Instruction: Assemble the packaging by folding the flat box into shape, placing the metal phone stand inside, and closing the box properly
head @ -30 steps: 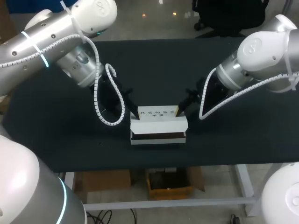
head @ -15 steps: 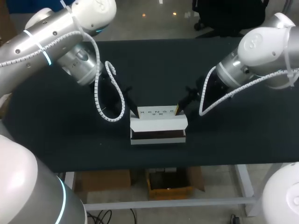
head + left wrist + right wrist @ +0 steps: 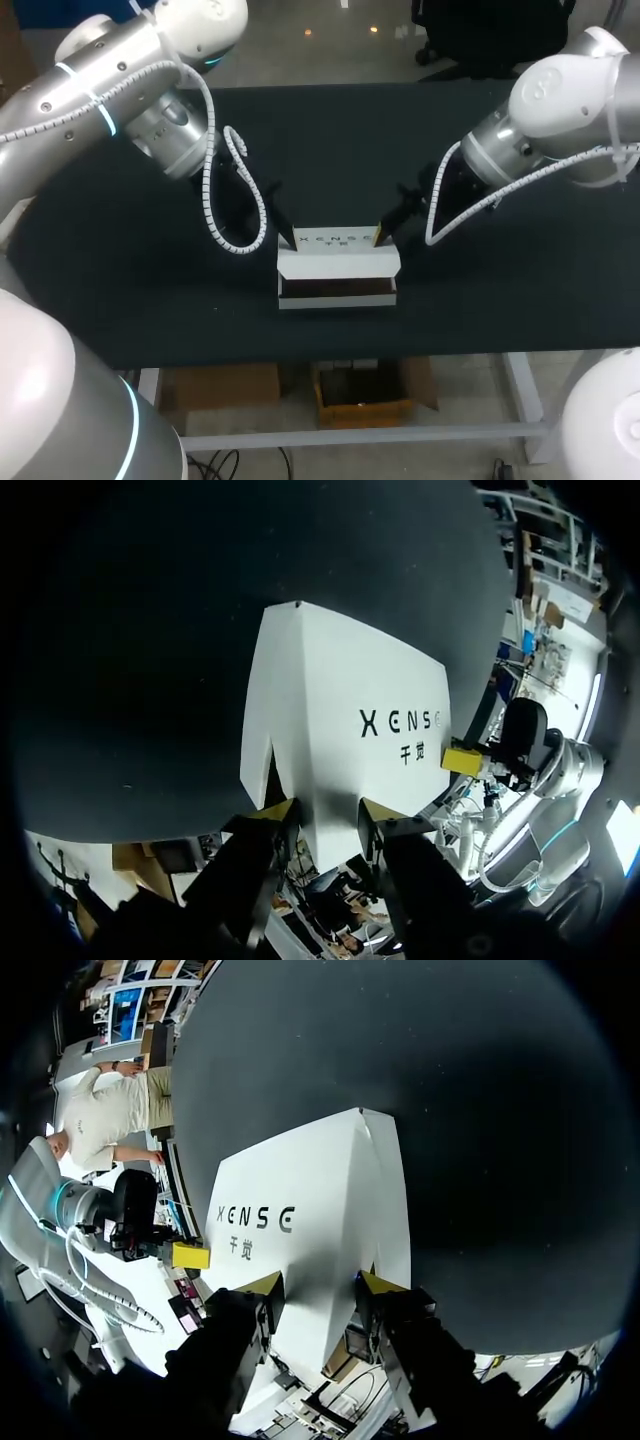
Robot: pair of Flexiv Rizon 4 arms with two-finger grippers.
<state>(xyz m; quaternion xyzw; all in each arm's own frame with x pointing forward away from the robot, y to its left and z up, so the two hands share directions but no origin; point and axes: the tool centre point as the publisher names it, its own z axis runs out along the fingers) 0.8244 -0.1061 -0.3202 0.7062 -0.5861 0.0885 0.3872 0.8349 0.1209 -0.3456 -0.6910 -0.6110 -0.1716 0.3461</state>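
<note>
A white box (image 3: 338, 262) sits mid-table with its printed lid (image 3: 335, 240) raised over a dark inside; I cannot make out a phone stand. My left gripper (image 3: 287, 237) is at the lid's left end and my right gripper (image 3: 379, 237) at its right end. In the left wrist view the lid (image 3: 340, 700) runs between my left gripper's (image 3: 328, 812) yellow tips, both against it. The right wrist view shows the lid (image 3: 300, 1210) the same way in my right gripper (image 3: 318, 1282). Each wrist view shows the other arm's yellow tip at the far end.
The black table top (image 3: 140, 280) surrounds the box with free room on all sides. The table's front edge (image 3: 330, 358) lies a short way in front of the box. A white coiled cable (image 3: 235, 200) hangs from my left arm beside the box.
My left arm's upper housing has drifted slightly up and to the left. The box and both grippers have barely shifted.
</note>
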